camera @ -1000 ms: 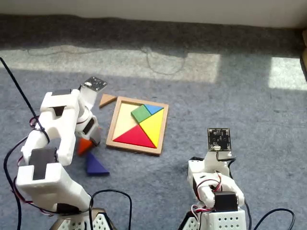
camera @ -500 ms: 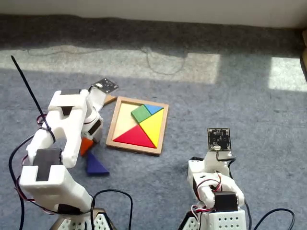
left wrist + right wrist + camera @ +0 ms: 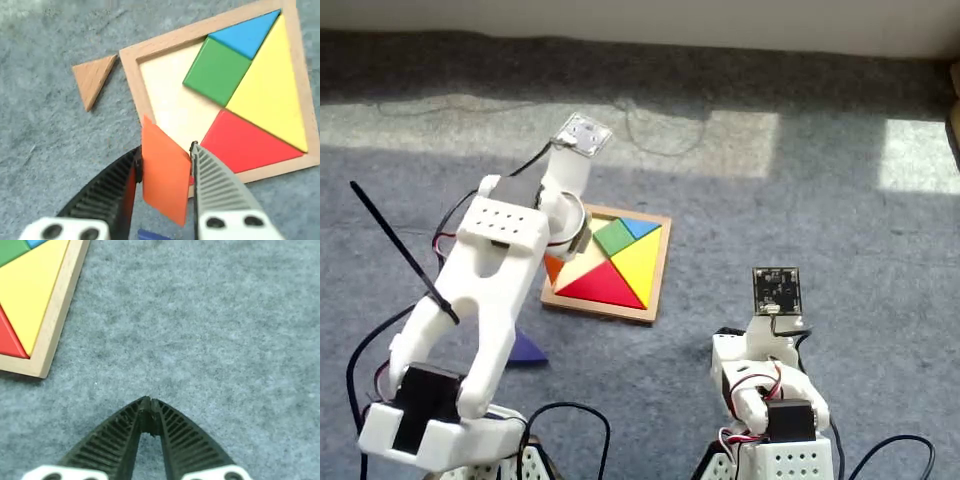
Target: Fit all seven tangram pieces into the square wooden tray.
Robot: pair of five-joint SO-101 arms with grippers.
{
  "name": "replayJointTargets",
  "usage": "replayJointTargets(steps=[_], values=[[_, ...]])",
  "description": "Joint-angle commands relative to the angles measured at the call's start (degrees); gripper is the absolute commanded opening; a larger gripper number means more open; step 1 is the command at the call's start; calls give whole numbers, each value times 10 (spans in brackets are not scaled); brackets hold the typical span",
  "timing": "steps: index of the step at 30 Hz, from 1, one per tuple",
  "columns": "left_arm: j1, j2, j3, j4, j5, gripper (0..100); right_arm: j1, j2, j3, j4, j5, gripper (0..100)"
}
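Observation:
The square wooden tray (image 3: pixel 658 268) lies on the grey carpet with a green square (image 3: pixel 217 70), a blue triangle (image 3: pixel 247 32), a yellow triangle (image 3: pixel 270 95) and a red triangle (image 3: pixel 245 145) in it. Its left part is bare wood (image 3: pixel 170 100). My left gripper (image 3: pixel 165 155) is shut on the orange piece (image 3: pixel 165 180), held over the tray's left edge (image 3: pixel 552 268). A plain wooden triangle (image 3: pixel 92 77) lies on the carpet just outside the tray's far left corner. A dark blue triangle (image 3: pixel 528 348) lies near the left arm's base. My right gripper (image 3: pixel 148 402) is shut with nothing in it, over carpet to the tray's right.
The left arm (image 3: pixel 490 290) stretches over the carpet left of the tray and covers that side. A thin black rod (image 3: pixel 400 245) sticks out beside it. The right arm (image 3: pixel 770 400) stands at the front right. Open carpet lies right of and beyond the tray.
The left arm has lifted the orange piece from the carpet left of the tray and swung it right and forward, over the tray's left edge. The right arm has not moved.

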Motion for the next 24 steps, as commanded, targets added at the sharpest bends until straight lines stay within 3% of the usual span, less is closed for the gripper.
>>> replayJointTargets(steps=[1,10,16,20,24], values=[[15,21,-62,-3,51,66,7,-10,77,4,-1,6],[14,179,-113,-11,69,66,7,-10,77,4,-1,6],[12,202,-119,-16,67,66,7,-10,77,4,-1,6],[2,204,-115,-48,13,66,7,-10,77,4,-1,6],[-5,204,-113,-53,7,66,7,-10,77,4,-1,6]])
